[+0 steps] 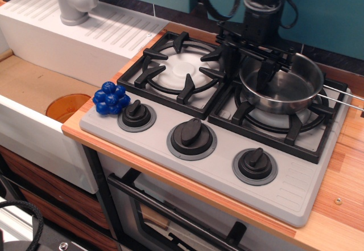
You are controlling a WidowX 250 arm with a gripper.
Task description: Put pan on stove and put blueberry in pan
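The pan [282,83] sits on the right burner grate of the stove [227,131], directly under my gripper [248,70], with its thin wire handle pointing away to the right. My gripper is down at the pan's left rim: one finger stands outside the rim, over the gap between the two grates, and the other finger reaches inside the pan. The fingers stand apart across the rim, and I cannot tell if they press on it. The blueberry [111,98] lies far to the left of my gripper and nearer the front, on the stove's left corner, just beside the left knob [136,115]. Beyond it an orange disc [67,106] lies in the sink, lower than the worktop [341,205].
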